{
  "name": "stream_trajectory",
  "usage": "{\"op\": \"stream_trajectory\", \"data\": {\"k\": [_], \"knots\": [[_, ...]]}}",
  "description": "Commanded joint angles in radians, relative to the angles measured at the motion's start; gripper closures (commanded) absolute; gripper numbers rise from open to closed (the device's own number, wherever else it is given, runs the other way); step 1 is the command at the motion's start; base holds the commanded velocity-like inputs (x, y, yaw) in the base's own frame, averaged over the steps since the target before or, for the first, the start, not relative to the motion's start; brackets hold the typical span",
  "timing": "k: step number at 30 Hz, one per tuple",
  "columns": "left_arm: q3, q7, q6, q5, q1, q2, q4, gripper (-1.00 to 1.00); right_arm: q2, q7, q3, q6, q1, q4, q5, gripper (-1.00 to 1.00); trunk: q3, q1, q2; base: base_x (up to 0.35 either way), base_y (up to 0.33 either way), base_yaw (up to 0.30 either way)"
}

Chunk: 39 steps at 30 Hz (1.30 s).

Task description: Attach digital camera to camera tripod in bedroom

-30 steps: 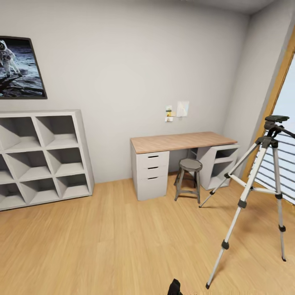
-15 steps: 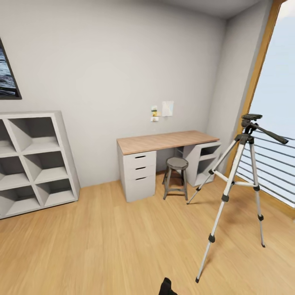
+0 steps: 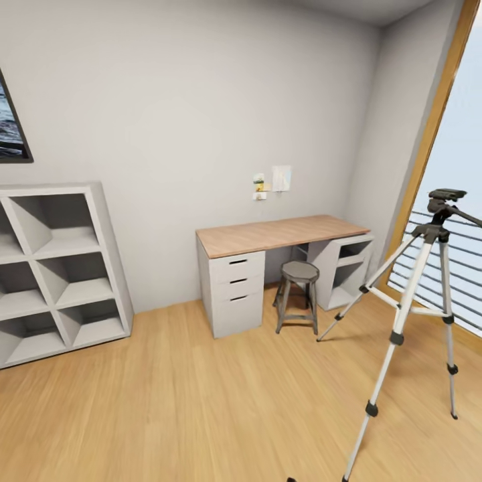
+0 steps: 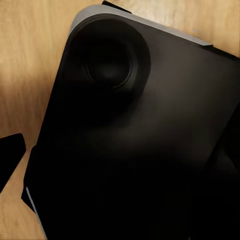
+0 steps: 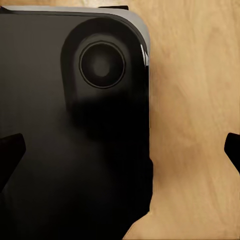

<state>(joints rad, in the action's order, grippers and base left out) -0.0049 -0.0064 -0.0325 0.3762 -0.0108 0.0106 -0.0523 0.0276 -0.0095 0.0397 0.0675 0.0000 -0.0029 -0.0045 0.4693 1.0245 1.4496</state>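
Right claw (image 5: pixel 120 145) spread wide over floor (image 5: pixel 195 100).

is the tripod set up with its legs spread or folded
Spread. The tripod stands upright on the wood floor, its three silver legs splayed apart, near the stool.

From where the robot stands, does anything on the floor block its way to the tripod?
Nothing visible does. The tripod stands on bare wood floor by the window, and the stool and desk sit farther back by the wall.

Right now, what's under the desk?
Under the desk: a white three-drawer unit on the left, open white shelving on the right, a grey stool between. Drawer contents are hidden.
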Motion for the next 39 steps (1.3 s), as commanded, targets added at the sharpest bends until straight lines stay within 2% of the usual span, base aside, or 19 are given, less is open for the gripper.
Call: {"op": "stream_trajectory", "data": {"k": [1, 29, 39], "knots": [[-0.001, -0.001, -0.001, 0.005, -0.001, 0.000, -0.001, -1.00, 0.000, -0.001, 0.004, 0.003, 0.000, 0.000, 0.000, -1.00, 0.001, 0.000, 0.000, 0.244, 0.227, -0.001], [-0.003, -0.001, -0.001, 0.004, -0.001, 0.003, -0.001, -1.00, -0.001, -0.001, 0.007, 0.003, 0.000, 0.000, -0.003, -1.00, 0.001, 0.000, 0.000, 0.246, 0.253, -0.002], [-0.003, 0.000, -0.001, 0.004, -0.001, 0.003, -0.001, -1.00, -0.002, -0.001, 0.012, 0.003, 0.000, 0.000, -0.008, -1.00, 0.001, 0.000, 0.000, 0.224, 0.261, -0.195]]}}
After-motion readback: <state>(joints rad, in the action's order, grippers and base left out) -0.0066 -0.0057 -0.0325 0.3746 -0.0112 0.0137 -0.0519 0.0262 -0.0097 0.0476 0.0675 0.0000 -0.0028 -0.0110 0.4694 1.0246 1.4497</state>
